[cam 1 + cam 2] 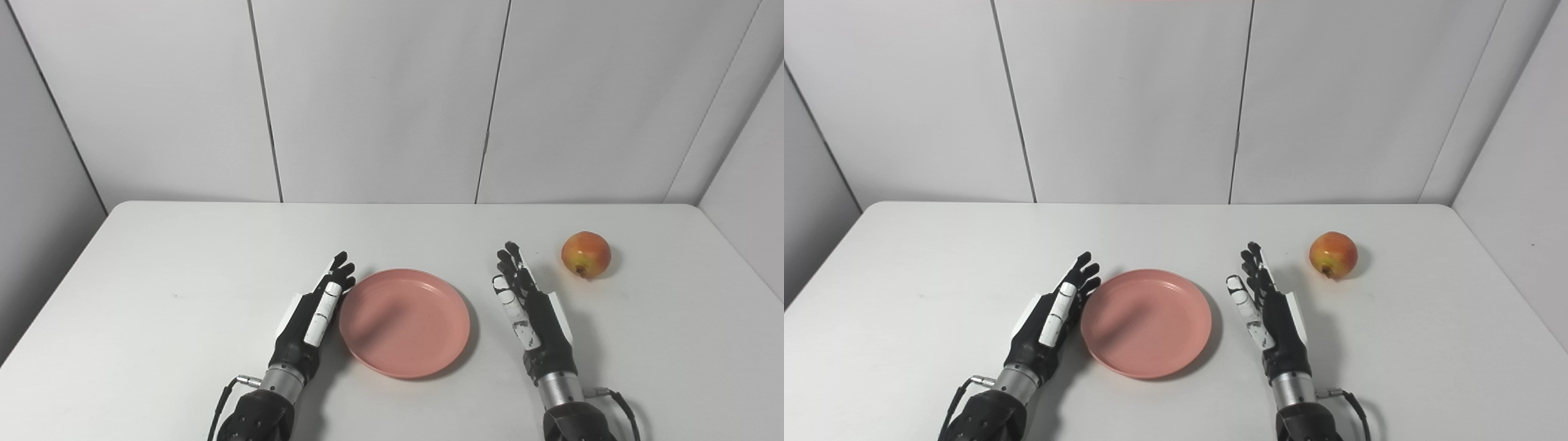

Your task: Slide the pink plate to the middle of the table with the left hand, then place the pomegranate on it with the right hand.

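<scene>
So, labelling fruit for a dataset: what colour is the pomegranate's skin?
The pomegranate is red blending into yellow-orange, clearest in the left eye view.

Pink plate [1146,323] flat on white table [1427,343], near front-middle. Left hand [1051,318] just beside plate's left rim, fingers straight and apart, holding nothing; whether it touches rim, cannot tell. Right hand [1268,318] right of plate, clear gap between, fingers extended, empty. Pomegranate [1333,254] farther back and right, near right hand's fingertips [1251,250] but apart.

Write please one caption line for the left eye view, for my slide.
Left robot hand open beside the pink plate; right robot hand open, pomegranate apart on the table.
</scene>
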